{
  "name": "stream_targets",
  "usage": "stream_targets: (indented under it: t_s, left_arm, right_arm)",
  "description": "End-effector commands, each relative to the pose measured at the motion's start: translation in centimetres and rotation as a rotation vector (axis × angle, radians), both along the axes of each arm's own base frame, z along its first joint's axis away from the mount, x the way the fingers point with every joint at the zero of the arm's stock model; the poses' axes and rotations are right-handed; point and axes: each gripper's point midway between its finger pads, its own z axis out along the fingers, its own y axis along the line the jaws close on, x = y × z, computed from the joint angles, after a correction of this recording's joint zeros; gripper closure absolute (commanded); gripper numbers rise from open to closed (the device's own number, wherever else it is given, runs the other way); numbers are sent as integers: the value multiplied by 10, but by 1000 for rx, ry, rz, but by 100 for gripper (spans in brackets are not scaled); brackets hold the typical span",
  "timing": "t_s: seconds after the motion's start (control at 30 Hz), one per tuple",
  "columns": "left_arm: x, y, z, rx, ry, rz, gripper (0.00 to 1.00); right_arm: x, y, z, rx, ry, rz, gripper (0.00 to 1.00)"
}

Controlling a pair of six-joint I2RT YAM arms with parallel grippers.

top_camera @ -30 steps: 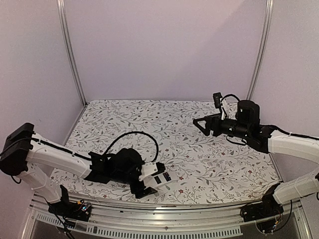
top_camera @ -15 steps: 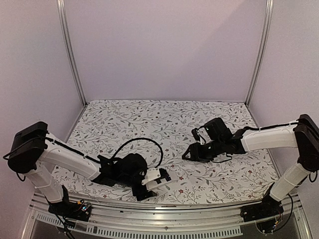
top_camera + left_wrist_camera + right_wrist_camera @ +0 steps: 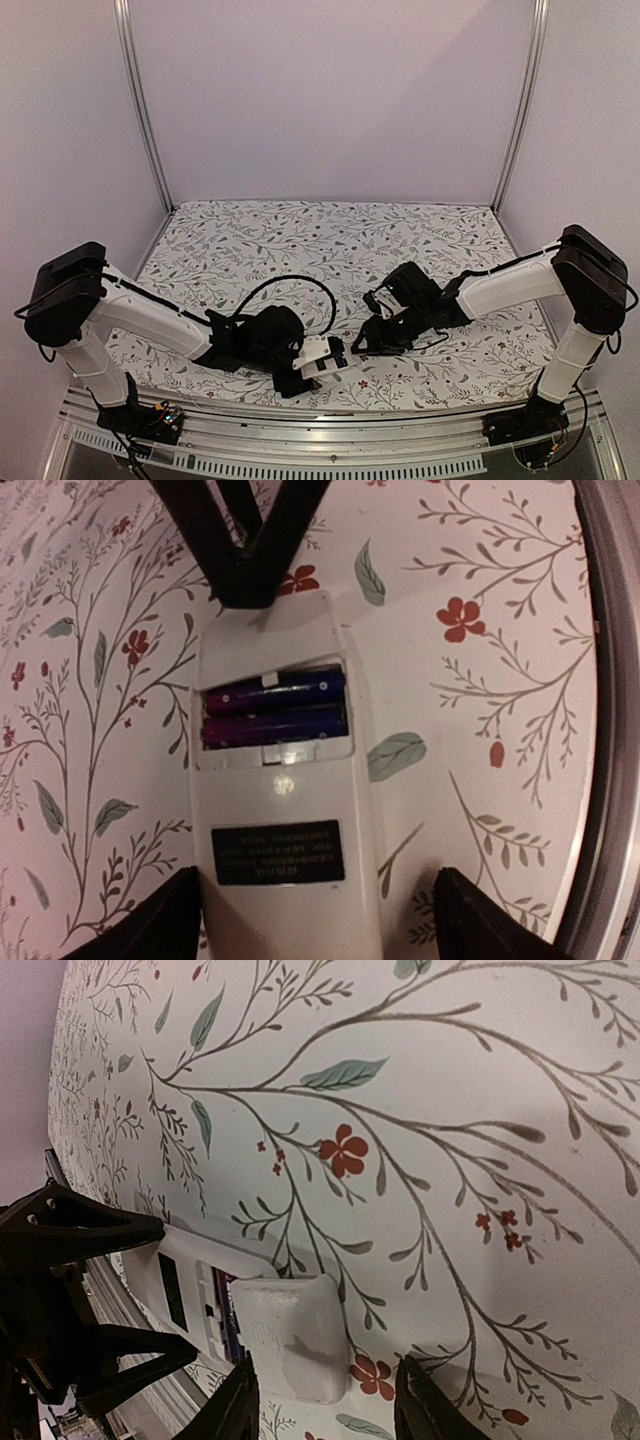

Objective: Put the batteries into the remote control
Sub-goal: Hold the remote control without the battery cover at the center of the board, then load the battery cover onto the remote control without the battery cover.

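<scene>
A: Whereabouts of the remote control (image 3: 283,800)?

B: Flat on the bench (image 3: 300,240), plain back up, close to the near edge, roughly midway between the two arms. Batteries (image 3: 275,710) already down in the open slot (image 3: 230,756), side by side and touching.

A: Heading?

B: Long axis running from the left tool (image 3: 315,900) across to the right tool (image 3: 325,1380), angled slightly away from the near edge in the top view. Label (image 3: 277,852) end toward the left tool, slot end toward the right. Batteries lying crosswise to that axis.

A: Tools?

B: Left: spread, straddling the label end, one finger about at the remote's edge, bare bench showing before the other. Right: also spread, low over the slot end, one finger against a white piece (image 3: 290,1335) there, the other clear of it. Hard to tell whether a lid or just the remote's own end.

A: Likely trouble from here?

B: Probably a skid. Nothing clamping the body, so with any push along the axis from the right tool, a risk of shoving the remote back between the left tool's parted fingers, perhaps toward the near edge. Also a risk of tilt from pressing down on one end: the other end lifting, loose batteries rolling out of the uncovered slot. Worth squeezing the left tool first.
</scene>
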Motion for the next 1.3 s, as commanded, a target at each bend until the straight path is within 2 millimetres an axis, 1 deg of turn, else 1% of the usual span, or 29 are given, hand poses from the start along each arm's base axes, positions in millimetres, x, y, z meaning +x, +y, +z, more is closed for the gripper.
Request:
stream_targets:
  t_s: [0.0,0.2,0.3,0.43,0.5,0.6,0.7,0.83,1.03,1.27]
  left_arm:
    - [-11,0,-15,60,43,-47,22]
    - [-7,-3,-15,65,43,-27,25]
    - [-7,2,-16,94,58,-12,27]
    - [-7,2,-17,97,74,10,30]
    - [-8,1,-17,94,79,14,30]
    - [-8,2,-17,95,79,15,31]
    - [-8,1,-16,93,74,8,32]
    - [-8,1,-18,93,76,10,33]
    - [-8,0,-17,91,79,15,36]
    - [-7,-1,-17,84,80,19,37]
  right_arm:
    - [-1,0,-11,-20,22,-4,55]
    - [-4,-3,-18,-36,36,-6,58]
    - [-7,-9,-20,-58,45,-20,58]
    - [-7,-18,-16,-86,43,-82,59]
    - [-6,-19,-12,-85,36,-107,59]
    - [-8,-14,-9,-62,37,-113,60]
    - [-12,-7,-15,-62,50,-94,60]
    - [-9,-8,-22,-85,39,-96,61]
    - [-13,-3,-19,-71,39,-80,66]
    - [-17,7,-15,-37,45,-72,68]
